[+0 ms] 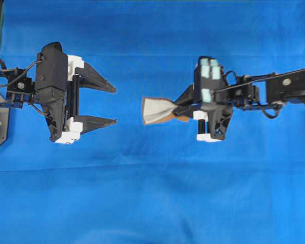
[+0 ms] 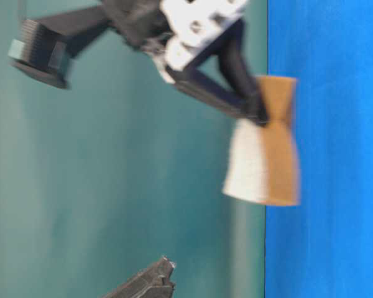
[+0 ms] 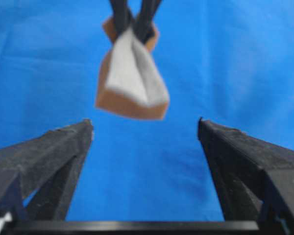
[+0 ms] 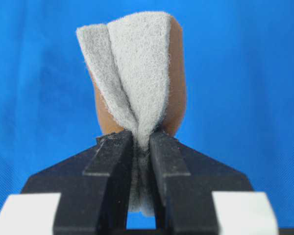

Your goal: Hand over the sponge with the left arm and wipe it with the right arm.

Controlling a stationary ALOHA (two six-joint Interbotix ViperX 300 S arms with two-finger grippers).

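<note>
Your teal-patched right hand (image 1: 185, 107) was clamped tight on the small rectangular sponge (image 1: 155, 110), grey-white scouring face over an orange-brown layer, holding it in the air above the blue cloth-covered bench (image 1: 152, 203). The squeeze had pinched the block's middle nearly flat, so both ends flared out; that suggested a light, very soft thing that would give under any grip. Your plain black left hand (image 1: 111, 105) stood wide, fingers spread, facing the sponge across a clear gap. Its free flared end pointed toward that hand and looked like the sensible place to take hold, well clear of the right fingers (image 4: 110, 161).
</note>
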